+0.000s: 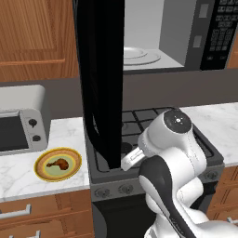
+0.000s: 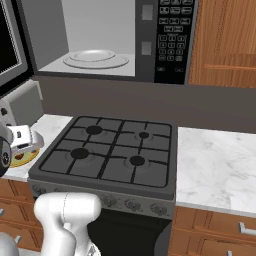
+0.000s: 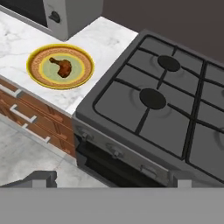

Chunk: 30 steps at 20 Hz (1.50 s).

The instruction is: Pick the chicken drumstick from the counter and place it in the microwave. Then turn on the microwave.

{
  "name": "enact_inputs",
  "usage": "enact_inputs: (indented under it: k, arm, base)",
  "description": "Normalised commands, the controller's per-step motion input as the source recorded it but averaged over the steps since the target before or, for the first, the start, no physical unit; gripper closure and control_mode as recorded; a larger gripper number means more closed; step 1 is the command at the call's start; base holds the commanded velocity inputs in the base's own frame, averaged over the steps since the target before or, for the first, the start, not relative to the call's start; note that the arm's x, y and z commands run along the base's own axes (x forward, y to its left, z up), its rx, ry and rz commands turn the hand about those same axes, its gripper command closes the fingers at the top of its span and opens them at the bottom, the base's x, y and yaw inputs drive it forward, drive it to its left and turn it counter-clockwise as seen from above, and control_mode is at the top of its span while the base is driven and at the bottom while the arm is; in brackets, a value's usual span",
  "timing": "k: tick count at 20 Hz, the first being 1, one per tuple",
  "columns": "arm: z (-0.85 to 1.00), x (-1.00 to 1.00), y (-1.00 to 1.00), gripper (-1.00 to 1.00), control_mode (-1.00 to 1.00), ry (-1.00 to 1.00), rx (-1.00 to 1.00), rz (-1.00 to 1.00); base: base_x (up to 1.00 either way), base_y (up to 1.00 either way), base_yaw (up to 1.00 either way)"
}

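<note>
drumstick (image 3: 61,66) on plate (image 3: 37,75); microwave (image 2: 100,40) open

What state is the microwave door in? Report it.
Open. The microwave door hangs swung out, exposing the grey-white inside and bare turntable.

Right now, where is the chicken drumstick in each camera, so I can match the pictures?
Left base view: the chicken drumstick lies lower left, on the yellow plate on the counter, in front of the toaster oven.
Right base view: I cannot make it out; just a sliver of the plate shows at the left edge, behind the arm.
Hand view: upper left, on the plate.
Shared landmark: the stovetop, beside the plate.
</note>
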Motion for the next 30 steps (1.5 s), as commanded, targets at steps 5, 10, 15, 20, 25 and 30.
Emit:
enact_inputs:
  k: [5,10,15,20,25,30]
  arm:
    - [-0.51,0.06,-0.13,-1.0,-1.0,-0.09,0.0,0.02]
    - [-0.32,0.03,-0.2,-1.0,-1.0,-0.1,0.01,0.03]
    - [-0.12,0.09,-0.13,-1.0,-1.0,-0.04,0.03,0.04]
    - [-0.17,0.23,-0.13,-1.0,-1.0,0.0,0.02,0.03]
    - [-0.16,0.18,-0.11,-1.0,-1.0,0.05,0.01,0.01]
    - [-0.14,0.19,-0.04,-1.0,-1.0,0.09,0.0,0.01]
  base:
    - [0.0,0.0,0.0]
    - [0.0,0.0,0.0]
    - [0.0,0.0,0.0]
    - [0.0,0.0,0.0]
    - [0.0,0.0,0.0]
    - [0.0,0.0,0.0]
